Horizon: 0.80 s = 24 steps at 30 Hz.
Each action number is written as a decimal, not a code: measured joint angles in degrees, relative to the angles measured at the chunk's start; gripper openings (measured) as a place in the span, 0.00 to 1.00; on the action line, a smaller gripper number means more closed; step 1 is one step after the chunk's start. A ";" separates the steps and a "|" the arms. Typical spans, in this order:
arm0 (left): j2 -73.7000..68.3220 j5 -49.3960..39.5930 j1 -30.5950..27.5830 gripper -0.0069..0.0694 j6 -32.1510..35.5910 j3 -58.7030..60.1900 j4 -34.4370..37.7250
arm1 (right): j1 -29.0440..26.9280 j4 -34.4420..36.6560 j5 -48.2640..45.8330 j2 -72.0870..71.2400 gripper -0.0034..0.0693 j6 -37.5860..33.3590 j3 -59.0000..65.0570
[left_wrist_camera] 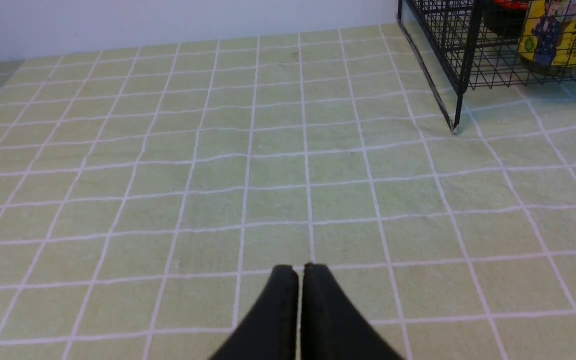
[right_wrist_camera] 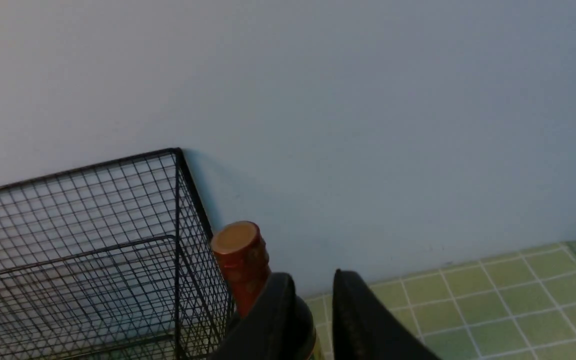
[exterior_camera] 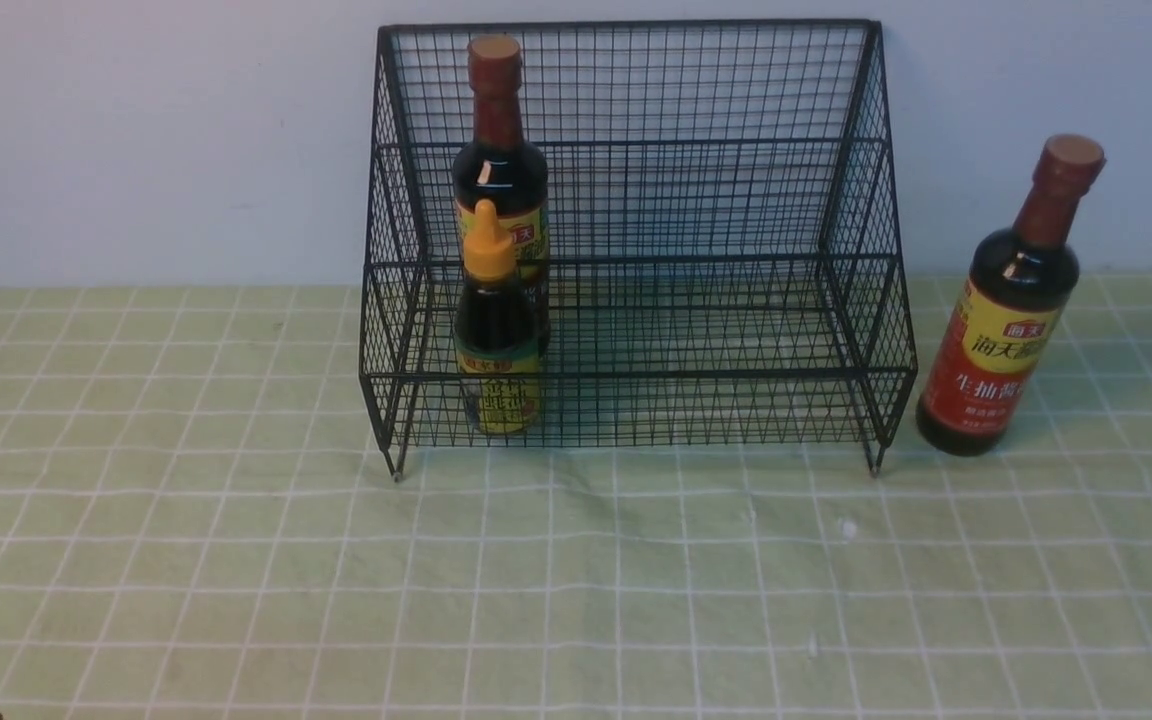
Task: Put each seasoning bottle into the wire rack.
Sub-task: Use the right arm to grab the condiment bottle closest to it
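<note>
Red-labelled, the last tall bottle [right_wrist_camera: 240, 250] stands on the worktop [exterior_camera: 236, 560] just beyond your right fingers [right_wrist_camera: 268, 320], offset toward the wire rack [right_wrist_camera: 93, 225] rather than between them. They are barely parted and empty: widen them, centre on the neck, then close; your left fingers [left_wrist_camera: 280, 310] are pressed together, idle.

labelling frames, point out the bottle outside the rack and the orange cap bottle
bottle outside the rack [exterior_camera: 991, 375]: front view, on its red label
orange cap bottle [exterior_camera: 494, 315]: front view, on its dark body

Even bright light, soft shadows, slight edge blur.
</note>
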State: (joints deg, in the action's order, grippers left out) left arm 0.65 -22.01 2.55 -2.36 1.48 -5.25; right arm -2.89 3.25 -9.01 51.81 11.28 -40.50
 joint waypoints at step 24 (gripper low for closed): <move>0.00 0.00 0.00 0.08 0.00 0.00 0.00 | 7.49 -0.83 13.02 34.77 0.68 -6.18 -14.65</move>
State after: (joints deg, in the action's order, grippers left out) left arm 0.65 -22.01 2.55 -2.36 1.48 -5.25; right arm 4.60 2.43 4.01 86.58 5.10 -55.14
